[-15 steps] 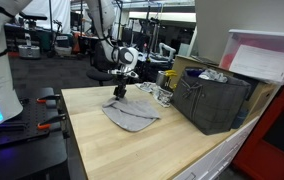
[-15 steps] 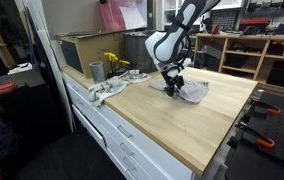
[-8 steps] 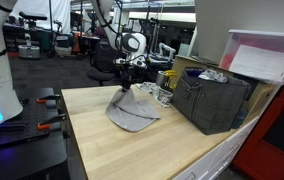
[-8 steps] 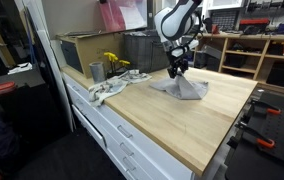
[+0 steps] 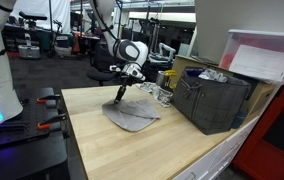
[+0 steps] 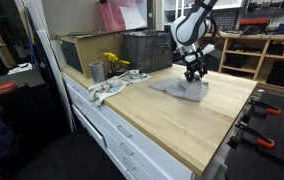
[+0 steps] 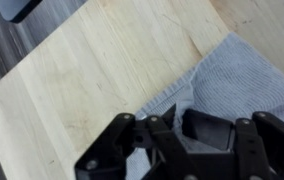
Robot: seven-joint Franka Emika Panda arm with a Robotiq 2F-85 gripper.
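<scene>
A grey cloth (image 5: pixel 134 116) lies mostly flat on the light wooden tabletop (image 5: pixel 112 150), with one corner drawn up off the wood. My gripper (image 5: pixel 122 93) is shut on that raised corner, just above the table. In an exterior view the gripper (image 6: pixel 194 76) hangs over the cloth (image 6: pixel 180 89) at its side nearest the table's far edge. In the wrist view the cloth (image 7: pixel 244 85) fills the right half, and a fold of it runs in between the black fingers (image 7: pixel 218 133) of the gripper (image 7: pixel 179 140). The pinched corner itself is hidden by the fingers.
A dark grey crate (image 5: pixel 214 100) stands on the table close to the cloth, with crumpled white rags beside it. Along the back are a metal cup (image 6: pixel 96 71), a yellow item (image 6: pixel 114 63), a white rag (image 6: pixel 107 91) and a cardboard box (image 6: pixel 78 50).
The gripper rose with the cloth corner, pulling the cloth into a peak. It then moved sideways and came back down, and the cloth has settled flatter.
</scene>
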